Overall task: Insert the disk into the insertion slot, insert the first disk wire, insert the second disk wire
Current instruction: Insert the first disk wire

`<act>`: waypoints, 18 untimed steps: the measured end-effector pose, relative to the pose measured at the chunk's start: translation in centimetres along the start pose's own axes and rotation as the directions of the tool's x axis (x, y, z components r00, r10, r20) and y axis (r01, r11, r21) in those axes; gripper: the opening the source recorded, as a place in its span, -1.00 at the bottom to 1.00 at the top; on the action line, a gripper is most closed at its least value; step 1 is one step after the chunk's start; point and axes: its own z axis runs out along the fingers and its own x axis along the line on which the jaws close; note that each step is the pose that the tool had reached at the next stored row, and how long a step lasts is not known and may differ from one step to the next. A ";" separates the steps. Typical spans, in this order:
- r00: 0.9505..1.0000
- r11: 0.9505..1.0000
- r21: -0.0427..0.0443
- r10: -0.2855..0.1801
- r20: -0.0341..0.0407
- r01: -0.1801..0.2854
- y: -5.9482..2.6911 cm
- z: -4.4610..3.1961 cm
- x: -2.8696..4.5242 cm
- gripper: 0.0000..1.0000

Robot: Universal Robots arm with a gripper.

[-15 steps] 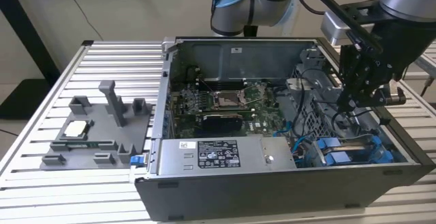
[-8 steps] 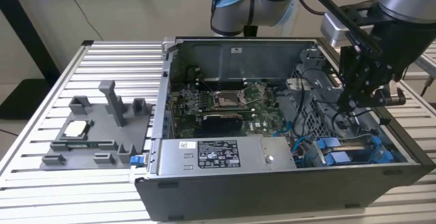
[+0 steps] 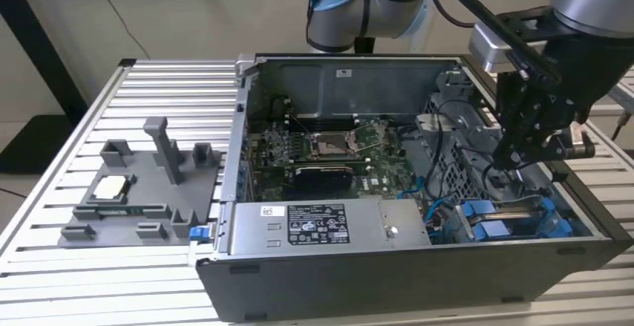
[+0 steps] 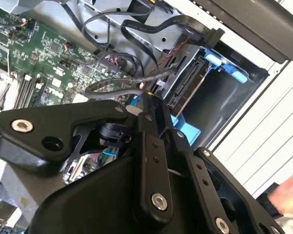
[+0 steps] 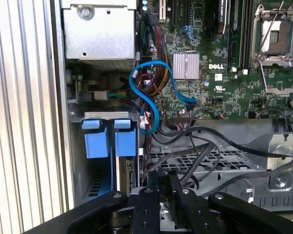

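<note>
Gripper (image 5: 165,181) clamping on dark wire (image 4: 112,89) end | disk (image 5: 126,145) sitting in insertion slot (image 5: 107,115), bright blue carrier tabs showing, exterior view's right

My workbench (image 3: 59,281): a ribbed aluminium table of parallel slats. Behind it, a plain beige wall (image 3: 218,14), evenly lit. At the exterior view's left, a black post (image 3: 40,44) slants down to a dark base (image 3: 28,146) on pale floor (image 3: 12,192).

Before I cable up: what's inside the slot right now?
Two blue tabs stand side by side in the slot. In the second wrist view the disk shows its connector edge between blue rails. Deeper in is dark, and the claw covers the near end.
</note>
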 end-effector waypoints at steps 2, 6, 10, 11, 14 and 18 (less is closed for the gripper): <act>1.000 1.000 -0.006 0.000 -0.005 0.000 -0.23 0.08 0.03 -0.62; 1.000 1.000 -0.021 0.000 -0.011 -0.001 -0.83 0.27 0.07 -0.62; 1.000 0.999 -0.035 0.001 -0.014 -0.002 -1.43 0.54 0.09 -0.62; 1.000 0.999 -0.039 0.001 -0.015 -0.002 -1.57 0.59 0.10 -0.62; 1.000 0.999 -0.054 0.002 -0.022 -0.003 -2.06 0.69 0.12 -0.62; 1.000 0.997 -0.075 0.002 -0.030 -0.005 -2.61 0.83 0.16 -0.62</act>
